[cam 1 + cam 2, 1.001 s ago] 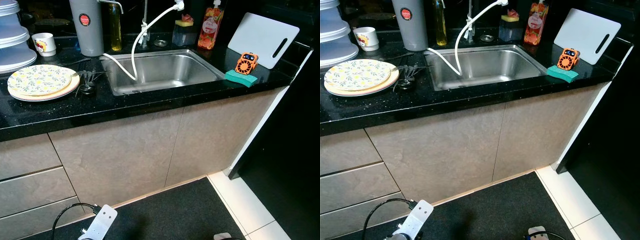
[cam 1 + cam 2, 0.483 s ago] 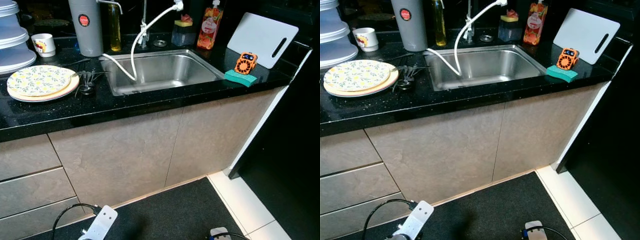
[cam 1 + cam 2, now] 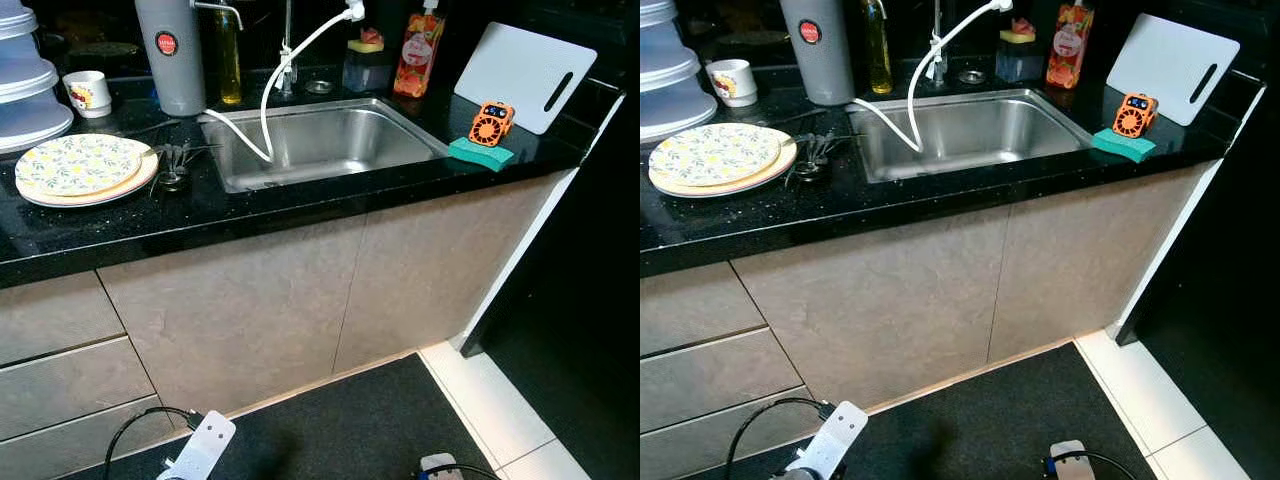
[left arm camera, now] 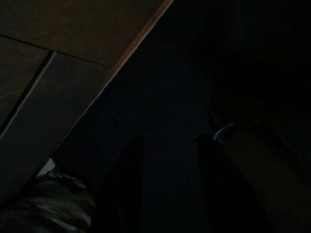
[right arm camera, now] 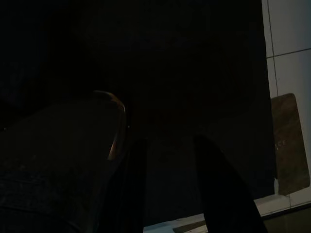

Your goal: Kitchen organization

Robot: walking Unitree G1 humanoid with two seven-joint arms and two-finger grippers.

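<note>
I judge the work not started: plates (image 3: 85, 168), sponge (image 3: 481, 153) and utensils (image 3: 174, 162) lie around the sink (image 3: 320, 140). My left gripper (image 4: 167, 145) and right gripper (image 5: 167, 148) hang parted, empty.

A silver-white left arm (image 3: 200, 452) trails a looping black cable (image 3: 140, 425) (jaws black).

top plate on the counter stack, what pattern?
The top plate is white with a yellow lemon and green leaf print; clearest in the left eye view.

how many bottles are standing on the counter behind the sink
2. A yellow oil bottle stands at the back left of the sink, beside the grey canister; an orange soap bottle stands at the back right. Others may be hidden.
</note>
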